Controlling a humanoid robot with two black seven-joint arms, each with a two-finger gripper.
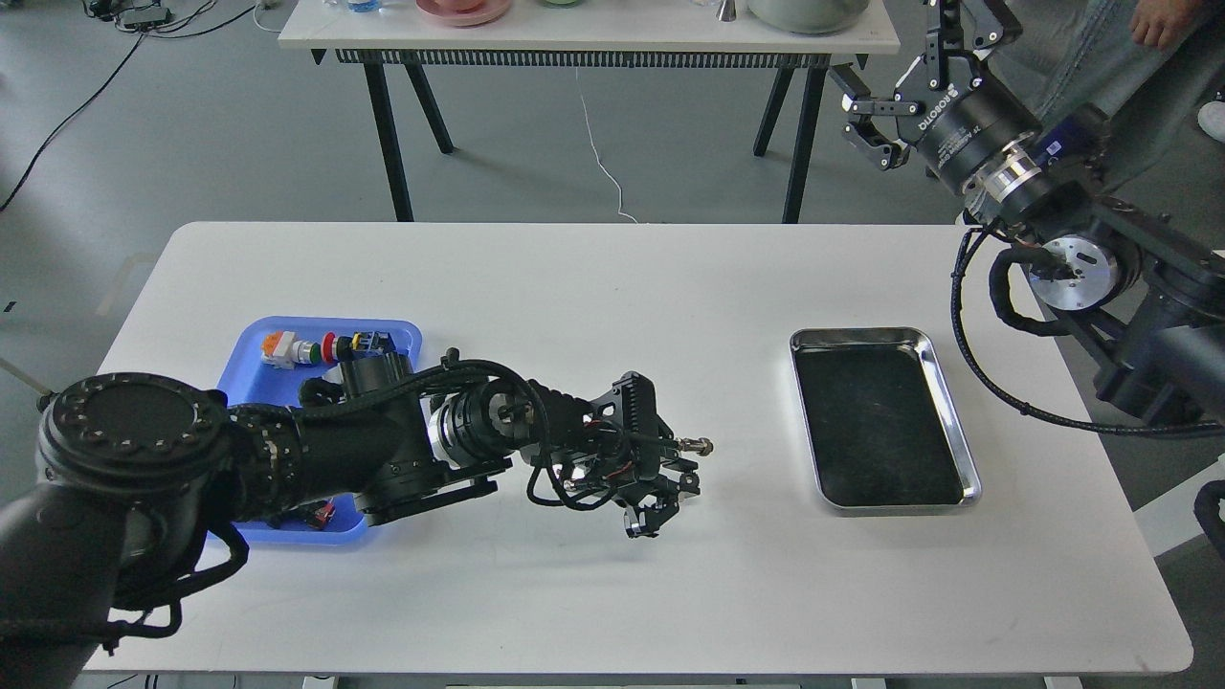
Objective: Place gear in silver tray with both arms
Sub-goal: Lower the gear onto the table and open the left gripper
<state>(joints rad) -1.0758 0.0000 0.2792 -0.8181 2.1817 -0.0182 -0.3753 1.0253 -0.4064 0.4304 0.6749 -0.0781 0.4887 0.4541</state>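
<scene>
The silver tray point(857, 333) lies empty on the right half of the white table. My left arm reaches from the left across the table; its gripper point(658, 500) hangs low over the table's middle, well left of the silver tray. It is dark and seen end-on, so its fingers cannot be told apart. A small grey bit shows at its tip; I cannot tell if it is the gear. A thin cable with a metal plug point(698, 445) sticks out beside it. My right gripper point(895, 57) is open and empty, raised beyond the table's far right corner.
A blue plastic tray point(247, 378) with several small parts, some with red, orange and green caps, lies at the left, partly under my left arm. A second table with bowls point(593, 33) stands behind. A person point(1163, 19) stands at the far right.
</scene>
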